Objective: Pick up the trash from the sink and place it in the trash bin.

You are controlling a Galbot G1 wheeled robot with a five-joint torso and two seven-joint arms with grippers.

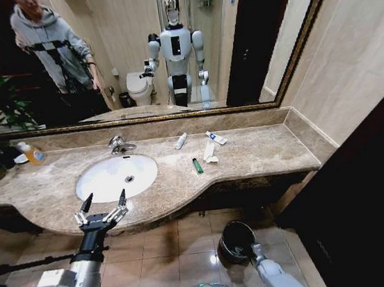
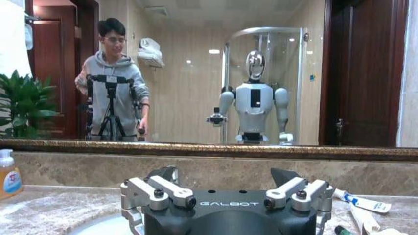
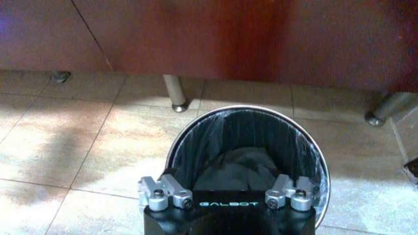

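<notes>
Right gripper [image 1: 251, 250] is seen low at the rim of the trash bin [image 1: 233, 239] on the floor tiles below the counter [image 1: 263, 152]; its fingers are apart. Left gripper [image 1: 102, 201] is held at the counter's front edge, just before the sink [image 1: 115, 177], fingers spread wide, nothing held. Trash is found on the counter right of the sink: green stick [image 1: 197, 165], crumpled paper [image 1: 209, 151], two white tubes [image 1: 180, 141] farther back. Faucet [image 1: 117, 145] behind the basin, orange soap bottle [image 1: 31, 153] at far left.
</notes>
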